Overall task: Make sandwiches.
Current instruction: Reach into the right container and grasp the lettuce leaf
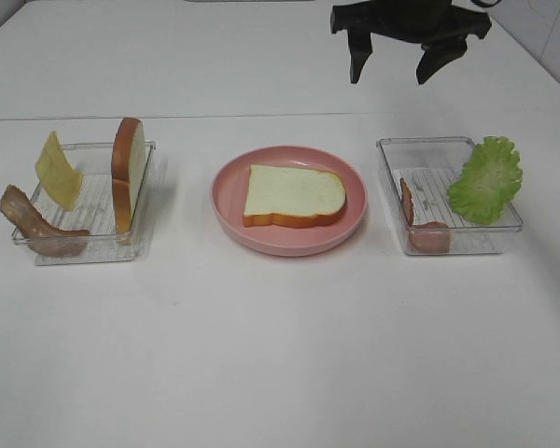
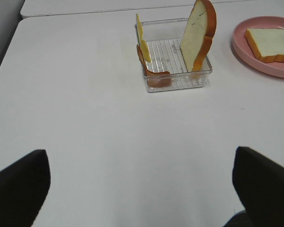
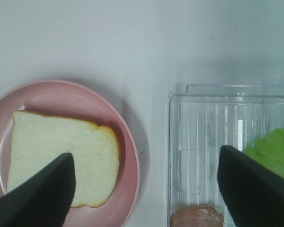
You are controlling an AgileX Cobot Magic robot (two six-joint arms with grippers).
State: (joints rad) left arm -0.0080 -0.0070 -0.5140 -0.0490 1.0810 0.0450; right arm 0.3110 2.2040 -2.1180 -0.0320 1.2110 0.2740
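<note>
Landmark: a round pink plate sits at the middle of a white table.
On the plate: one white bread slice with an orange-brown crust lies flat; nothing is stacked on it.
Left of the plate: a clear plastic tray stands near it, not touching.
In that tray: a second bread slice stands on edge against the wall nearest the plate; a yellow cheese square leans at the far wall; a brown bacon strip hangs over the far front corner.
Right of the plate: another clear tray holds a ruffled green lettuce leaf on the side away from the plate, and brown bacon pieces on the side nearest it.
Right gripper: raised in the air, looking down on the gap between the plate and the right-hand tray; jaws spread apart, holding nothing.
Left gripper: over bare table, well apart from the plate, facing the left-hand tray; jaws spread wide, holding nothing.
</note>
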